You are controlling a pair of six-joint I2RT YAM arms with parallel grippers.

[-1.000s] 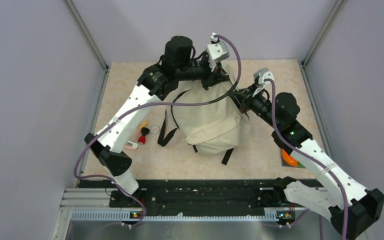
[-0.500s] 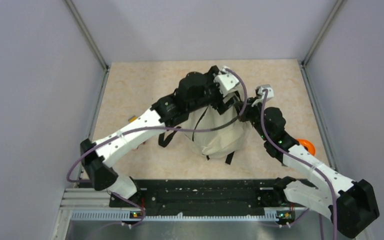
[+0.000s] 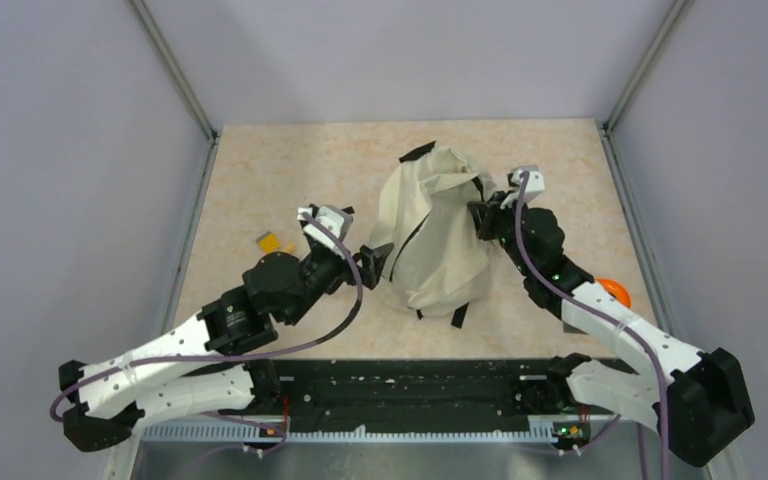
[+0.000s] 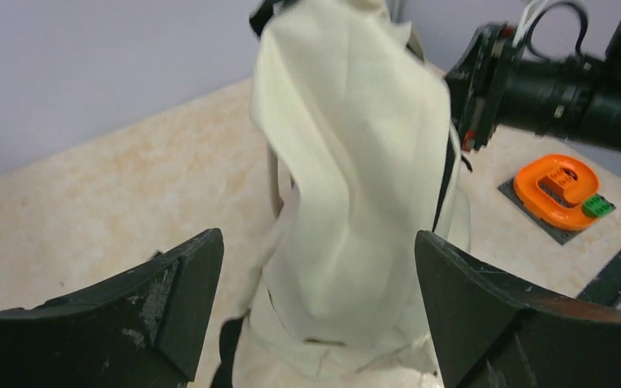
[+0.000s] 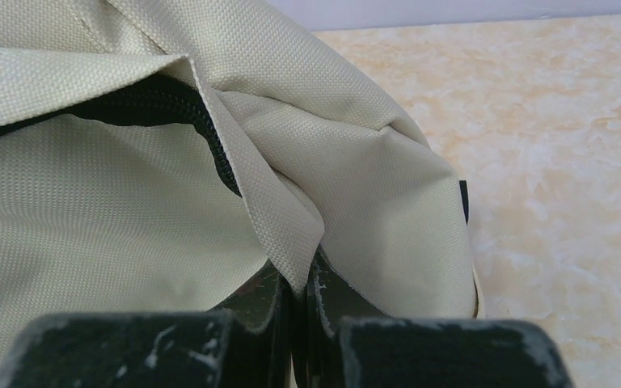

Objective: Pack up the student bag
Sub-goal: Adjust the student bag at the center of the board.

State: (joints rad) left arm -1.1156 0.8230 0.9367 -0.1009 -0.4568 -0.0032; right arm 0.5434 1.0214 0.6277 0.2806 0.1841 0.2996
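Note:
The student bag (image 3: 430, 235) is a big cream fabric backpack with black straps, standing bunched up in the middle of the table. My right gripper (image 3: 482, 216) is at its upper right side, shut on a fold of cream fabric (image 5: 299, 250) beside the dark zipper (image 5: 174, 107). My left gripper (image 3: 372, 258) is at the bag's left side, a little apart from it. Its jaws stand wide open and empty, with the student bag (image 4: 348, 162) framed between the fingers (image 4: 182, 299).
An orange ring-shaped object (image 3: 613, 290) on a dark plate lies right of the bag, beside the right arm, and shows as the orange object (image 4: 556, 187) in the left wrist view. A small yellow piece (image 3: 270, 242) lies to the left. Grey walls enclose the table.
My left arm has pulled back from the bag's top toward the near left and its gripper has opened. The bag has shifted and now stands lower, held by the right gripper.

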